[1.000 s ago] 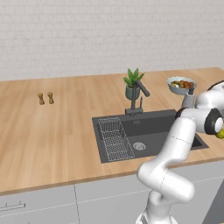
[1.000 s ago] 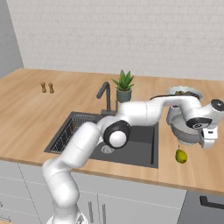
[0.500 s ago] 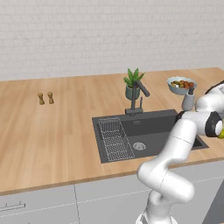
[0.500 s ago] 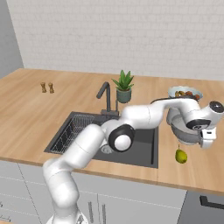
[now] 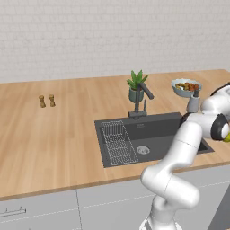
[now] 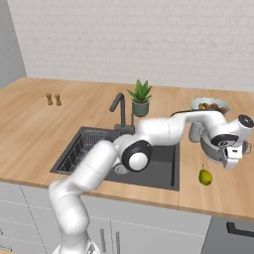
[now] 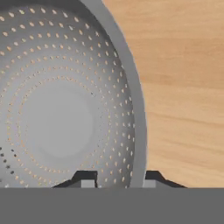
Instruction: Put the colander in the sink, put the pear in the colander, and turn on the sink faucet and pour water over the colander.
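Note:
The silvery perforated colander (image 7: 61,118) stands on the wooden counter right of the sink (image 6: 163,166), partly behind my hand (image 6: 212,149). My gripper (image 7: 119,178) reaches down over its near rim, one finger inside the wall and one outside, not yet shut on the rim. From the right base view the gripper (image 6: 229,162) sits at the colander's near side. The yellow-green pear (image 6: 205,177) lies on the counter just in front of the colander, and shows at the frame edge (image 5: 227,137). The dark faucet (image 6: 119,106) stands behind the sink, spout angled down.
A pale bowl of mixed fruit (image 6: 209,105) sits behind the colander. A potted plant (image 6: 140,99) stands by the faucet. A wire rack (image 5: 117,143) fills the sink's left part. Two small shakers (image 5: 47,101) stand far left. The counter's front edge runs close below the pear.
The jaws are still apart, astride the colander's rim. The hand has settled slightly lower over it; the colander has shifted to the right; the pear stays in place.

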Tool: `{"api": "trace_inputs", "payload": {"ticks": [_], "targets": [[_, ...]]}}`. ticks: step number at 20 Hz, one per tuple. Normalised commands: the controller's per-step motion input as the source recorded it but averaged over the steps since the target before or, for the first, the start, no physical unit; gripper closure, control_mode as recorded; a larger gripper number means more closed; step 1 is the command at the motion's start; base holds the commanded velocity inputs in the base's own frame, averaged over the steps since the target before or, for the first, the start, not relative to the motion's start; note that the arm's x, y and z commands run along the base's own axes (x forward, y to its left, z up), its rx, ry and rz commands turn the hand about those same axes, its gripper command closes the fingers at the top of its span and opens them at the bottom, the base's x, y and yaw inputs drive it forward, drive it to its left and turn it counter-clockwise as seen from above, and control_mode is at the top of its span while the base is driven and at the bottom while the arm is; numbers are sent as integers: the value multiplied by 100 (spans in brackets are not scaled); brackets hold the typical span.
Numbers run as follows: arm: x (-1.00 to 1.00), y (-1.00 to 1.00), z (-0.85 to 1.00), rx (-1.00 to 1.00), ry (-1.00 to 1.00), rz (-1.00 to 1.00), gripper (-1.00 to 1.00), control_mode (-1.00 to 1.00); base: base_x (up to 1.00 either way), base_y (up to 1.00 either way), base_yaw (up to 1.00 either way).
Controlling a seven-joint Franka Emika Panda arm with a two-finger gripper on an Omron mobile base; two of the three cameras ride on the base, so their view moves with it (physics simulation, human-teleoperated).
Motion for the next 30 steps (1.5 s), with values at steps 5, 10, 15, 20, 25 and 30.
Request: {"api": "trace_inputs", "payload": {"ticks": [5,10,15,20,25,30], "targets": [[-1,76,-29,1,-1,0,100,-100,0,0,0],[-53,42,74,3,-18,7,100,-100,0,0,0],[-58,43,99,1,-17,13,100,-100,0,0,0],[-55,98,60,-15,9,33,100,-100,0,0,0],[-1,78,33,1,26,28,100,-100,0,0,0],[25,7,-1,21,16,16,100,-100,0,0,0]]}}
